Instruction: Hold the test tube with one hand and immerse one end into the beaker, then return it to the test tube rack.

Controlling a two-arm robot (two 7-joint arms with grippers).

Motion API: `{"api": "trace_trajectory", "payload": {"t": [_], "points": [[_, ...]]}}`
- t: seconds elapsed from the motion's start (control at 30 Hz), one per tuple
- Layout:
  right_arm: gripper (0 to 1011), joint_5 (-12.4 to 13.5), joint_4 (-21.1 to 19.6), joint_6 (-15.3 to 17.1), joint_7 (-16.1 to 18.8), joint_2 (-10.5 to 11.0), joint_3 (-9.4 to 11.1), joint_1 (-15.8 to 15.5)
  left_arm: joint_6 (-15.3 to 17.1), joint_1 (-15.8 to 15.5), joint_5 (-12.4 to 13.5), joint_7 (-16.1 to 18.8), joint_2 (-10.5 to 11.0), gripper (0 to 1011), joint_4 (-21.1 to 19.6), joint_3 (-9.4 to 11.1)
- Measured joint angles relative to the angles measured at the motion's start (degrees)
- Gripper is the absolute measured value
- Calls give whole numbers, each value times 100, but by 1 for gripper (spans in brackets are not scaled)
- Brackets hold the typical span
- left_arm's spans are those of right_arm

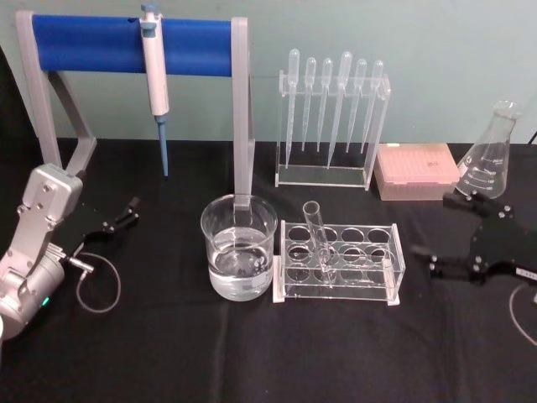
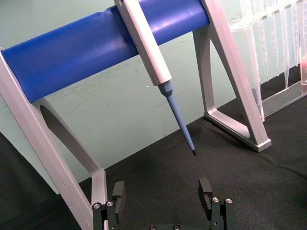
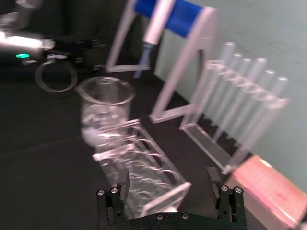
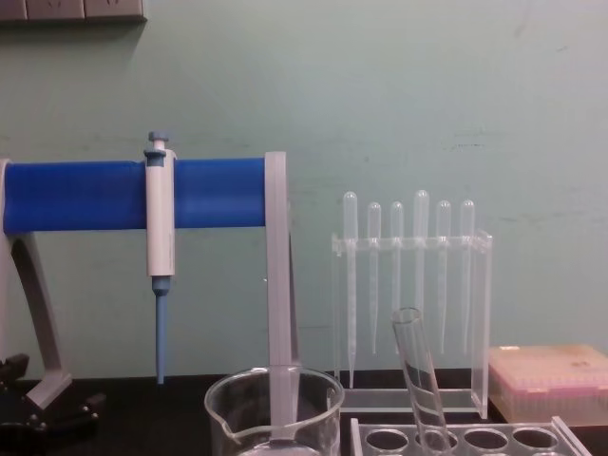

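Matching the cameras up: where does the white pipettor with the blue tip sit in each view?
Head view: white blue-tipped pipettor, upper left, hanging upright.
Left wrist view: pipettor slanting across the bar.
Right wrist view: pipettor, blurred, beyond the clear glass beaker.
Chest view: pipettor, left, hanging upright.
Shared landmark: the blue cylindrical bar holding it.

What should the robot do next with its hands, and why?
Probably the right gripper should reach left to the test tube and close its open fingers on the part above the test tube rack. The tube leans in the rack with nothing holding it, and this gripper is nearer than the left gripper, which sits on the far side of the beaker.
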Motion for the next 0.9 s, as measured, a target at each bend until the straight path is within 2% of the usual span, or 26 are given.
{"api": "trace_trajectory", "payload": {"t": [0.17, 0.37, 0.7, 0.9], "points": [[1003, -27, -101, -86, 399, 99, -36, -43, 0, 0, 0, 0, 0, 1000, 0, 0], [1003, -101, -103, 76, 732, -18, -249, 189, 0, 0, 0, 0, 0, 1000, 0, 0], [1003, -324, 64, 821, 965, -471, -943, 1021, 0, 0, 0, 0, 0, 1000, 0, 0], [1003, -415, 174, 1100, 957, -714, -1237, 1392, 0, 0, 0, 0, 0, 1000, 0, 0]]}}
